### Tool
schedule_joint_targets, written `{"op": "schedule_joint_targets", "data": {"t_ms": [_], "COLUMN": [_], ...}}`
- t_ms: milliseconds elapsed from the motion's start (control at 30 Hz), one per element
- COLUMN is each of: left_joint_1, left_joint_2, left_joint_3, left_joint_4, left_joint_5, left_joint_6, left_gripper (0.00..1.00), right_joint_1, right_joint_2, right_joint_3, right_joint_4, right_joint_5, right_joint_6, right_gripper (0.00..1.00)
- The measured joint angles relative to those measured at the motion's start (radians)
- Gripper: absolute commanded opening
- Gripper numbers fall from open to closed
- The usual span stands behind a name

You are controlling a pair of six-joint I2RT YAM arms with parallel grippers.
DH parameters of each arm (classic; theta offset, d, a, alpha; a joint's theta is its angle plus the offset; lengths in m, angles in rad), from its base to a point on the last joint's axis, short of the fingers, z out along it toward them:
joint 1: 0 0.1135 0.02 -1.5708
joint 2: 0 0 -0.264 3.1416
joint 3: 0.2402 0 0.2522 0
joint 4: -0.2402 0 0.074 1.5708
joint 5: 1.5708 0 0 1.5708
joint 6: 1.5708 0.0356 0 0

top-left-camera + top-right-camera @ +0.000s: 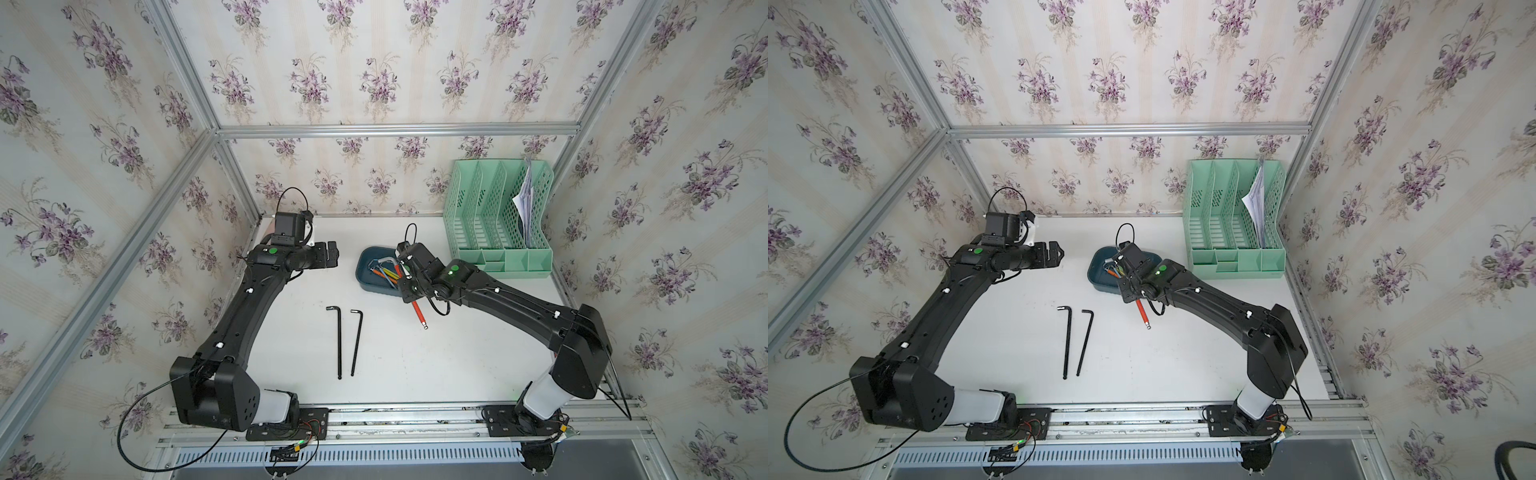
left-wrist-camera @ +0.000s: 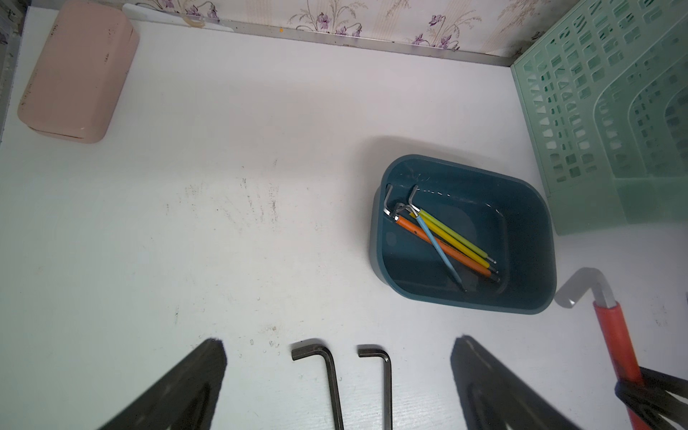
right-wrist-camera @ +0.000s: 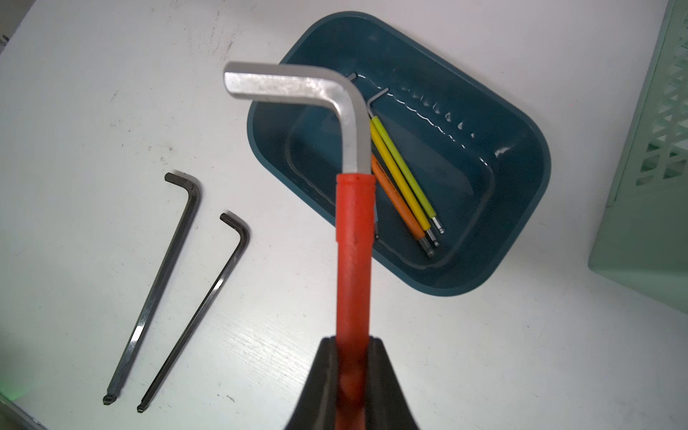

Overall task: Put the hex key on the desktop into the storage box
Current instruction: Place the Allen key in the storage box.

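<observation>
Red-sleeved hex key (image 3: 353,231) is pinched mid-sleeve by the right fingers (image 3: 324,372), bent head over the storage box (image 3: 528,175), likely so it drops in clean. Left fingers (image 2: 178,391) gape empty at the box's 9 o'clock; two black hex keys (image 1: 339,340) wait on the counter (image 1: 415,374) at 7 o'clock.
</observation>
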Motion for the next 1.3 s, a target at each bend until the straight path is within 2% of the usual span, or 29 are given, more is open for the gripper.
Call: {"op": "schedule_joint_targets", "data": {"t_ms": [833,1300], "left_joint_1": [0.003,0.003], "left_joint_2": [0.008,0.008], "left_joint_3": [-0.011,-0.012], "left_joint_4": [0.001,0.001], "left_joint_5": [0.0,0.001], "left_joint_6": [-0.003,-0.004], "left_gripper": [0.99,0.99], "right_joint_1": [-0.132,-0.193], "right_joint_2": [0.047,0.236], "right_joint_3": [0.064,0.22], "right_joint_4": [0.004,0.01], "right_joint_5": [-0.051,-0.156], "right_joint_6": [-0.107,-0.267], "right_gripper": [0.0,0.0]}}
